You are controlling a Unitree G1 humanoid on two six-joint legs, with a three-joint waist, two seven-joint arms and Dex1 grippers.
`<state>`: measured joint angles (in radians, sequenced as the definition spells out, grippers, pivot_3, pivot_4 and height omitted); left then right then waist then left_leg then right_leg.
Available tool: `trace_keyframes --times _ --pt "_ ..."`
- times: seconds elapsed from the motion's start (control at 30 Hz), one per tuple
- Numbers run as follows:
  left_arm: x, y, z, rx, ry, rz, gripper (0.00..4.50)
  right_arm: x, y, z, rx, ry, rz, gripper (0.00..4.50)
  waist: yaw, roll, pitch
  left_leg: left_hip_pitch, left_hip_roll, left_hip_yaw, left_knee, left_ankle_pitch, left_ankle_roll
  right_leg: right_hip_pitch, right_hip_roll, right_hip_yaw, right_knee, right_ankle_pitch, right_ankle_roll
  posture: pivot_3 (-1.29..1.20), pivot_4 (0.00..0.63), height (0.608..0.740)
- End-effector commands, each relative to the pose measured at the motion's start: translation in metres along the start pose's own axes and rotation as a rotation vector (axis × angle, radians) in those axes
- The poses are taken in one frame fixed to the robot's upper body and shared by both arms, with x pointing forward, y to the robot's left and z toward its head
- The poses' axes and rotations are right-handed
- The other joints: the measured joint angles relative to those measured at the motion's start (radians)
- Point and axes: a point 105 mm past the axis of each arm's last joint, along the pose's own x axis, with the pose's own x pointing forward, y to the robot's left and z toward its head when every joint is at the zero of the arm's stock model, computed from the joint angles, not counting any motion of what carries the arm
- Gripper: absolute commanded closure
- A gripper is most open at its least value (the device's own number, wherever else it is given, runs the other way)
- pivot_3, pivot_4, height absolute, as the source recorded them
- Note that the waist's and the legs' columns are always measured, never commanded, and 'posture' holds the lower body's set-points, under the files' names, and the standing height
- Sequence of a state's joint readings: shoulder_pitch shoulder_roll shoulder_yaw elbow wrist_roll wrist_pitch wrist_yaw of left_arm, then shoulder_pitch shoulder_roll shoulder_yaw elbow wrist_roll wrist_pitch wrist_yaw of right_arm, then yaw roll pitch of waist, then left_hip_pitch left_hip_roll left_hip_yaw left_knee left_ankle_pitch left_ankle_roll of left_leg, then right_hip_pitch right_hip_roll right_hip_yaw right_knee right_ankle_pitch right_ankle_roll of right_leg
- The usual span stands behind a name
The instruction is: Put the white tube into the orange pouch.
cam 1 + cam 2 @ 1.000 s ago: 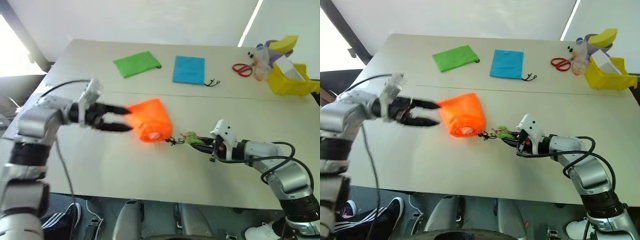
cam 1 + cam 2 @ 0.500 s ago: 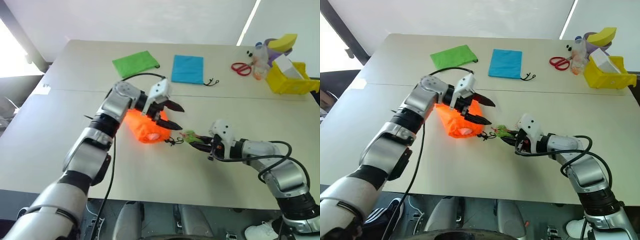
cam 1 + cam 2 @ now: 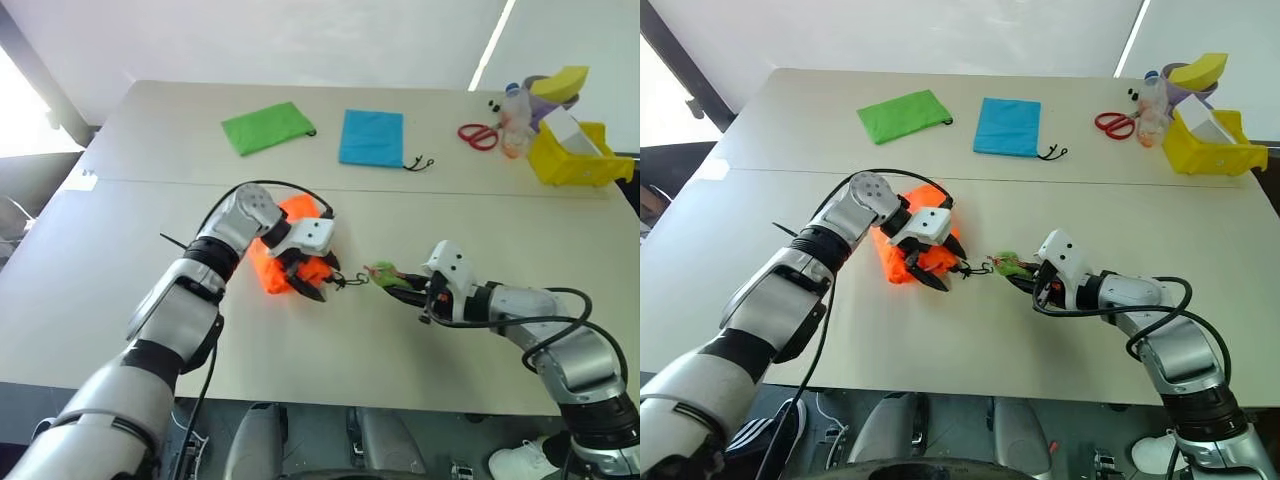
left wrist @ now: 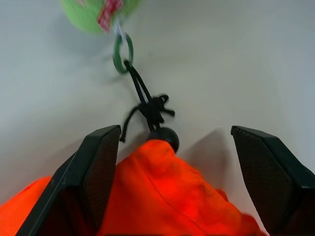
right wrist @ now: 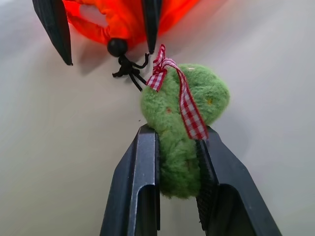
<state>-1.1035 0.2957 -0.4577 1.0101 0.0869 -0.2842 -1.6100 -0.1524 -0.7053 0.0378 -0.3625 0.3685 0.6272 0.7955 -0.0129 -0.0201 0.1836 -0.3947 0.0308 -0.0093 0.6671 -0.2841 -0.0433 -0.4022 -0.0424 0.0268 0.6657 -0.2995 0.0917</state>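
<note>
Two tabletop halves meet at a seam, and just this side of that seam lies the orange pouch, bunched up, its gathered neck facing the robot's right. A green pouch and a blue pouch lie flat well beyond it – neither is the one wanted. The left end effector hangs over the orange pouch's neck with its black fingers spread wide, one to each side of the fabric, gripping nothing as far as I can tell. The right end effector is pinched tight on the green pom-pom at the end of the dark cord, so the cord runs from the neck across to it. As for the white tube, I cannot find it lying loose on the tabletop – my guess is it sits inside already and the remaining job is drawing the neck closed, though the pouch hides that
</note>
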Motion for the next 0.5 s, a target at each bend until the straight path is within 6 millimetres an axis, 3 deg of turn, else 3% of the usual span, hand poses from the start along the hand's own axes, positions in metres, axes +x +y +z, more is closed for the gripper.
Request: trace_keyframes --times 0.03,0.23,0.33,0.43,0.5 --pt "0.001 -0.004 -0.007 -0.042 -0.013 -0.001 0.67 -0.006 -0.002 0.017 -0.055 -0.044 -0.015 3.66 -0.001 0.0 0.0 0.0 0.0 0.0 0.0 0.0 0.0 0.0 0.0 0.0 0.0 0.0 0.0 0.0 0.15 0.74" --pt "-0.002 -0.002 -0.006 -0.044 -0.03 0.026 0.67 -0.006 -0.002 0.018 -0.056 -0.043 -0.011 3.66 -0.001 0.0 0.0 0.001 0.0 0.0 0.0 0.0 0.0 0.0 0.001 0.0 0.001 0.0 0.0 0.0 0.15 0.74" --pt "-0.001 -0.001 -0.003 -0.065 -0.056 0.03 1.46 -0.005 -0.002 0.018 -0.058 -0.043 -0.011 3.66 -0.001 0.0 0.0 0.001 0.0 0.0 0.0 0.0 0.0 0.0 0.001 0.0 0.001 0.0 0.0 0.0 0.15 0.74" --pt "0.0 -0.002 -0.002 -0.082 -0.075 0.03 2.95 -0.004 -0.002 0.018 -0.059 -0.044 -0.01 3.66 0.0 0.0 0.0 0.001 0.0 0.0 0.0 0.0 0.0 0.0 0.001 0.0 0.001 0.0 0.0 0.0 0.15 0.74" --pt "0.0 -0.002 -0.001 -0.104 -0.088 0.026 2.95 -0.004 -0.003 0.018 -0.062 -0.043 -0.01 3.66 0.0 0.0 0.0 0.001 0.0 0.0 0.0 0.0 0.0 0.0 0.0 0.0 0.001 0.0 0.0 0.0 0.15 0.74"
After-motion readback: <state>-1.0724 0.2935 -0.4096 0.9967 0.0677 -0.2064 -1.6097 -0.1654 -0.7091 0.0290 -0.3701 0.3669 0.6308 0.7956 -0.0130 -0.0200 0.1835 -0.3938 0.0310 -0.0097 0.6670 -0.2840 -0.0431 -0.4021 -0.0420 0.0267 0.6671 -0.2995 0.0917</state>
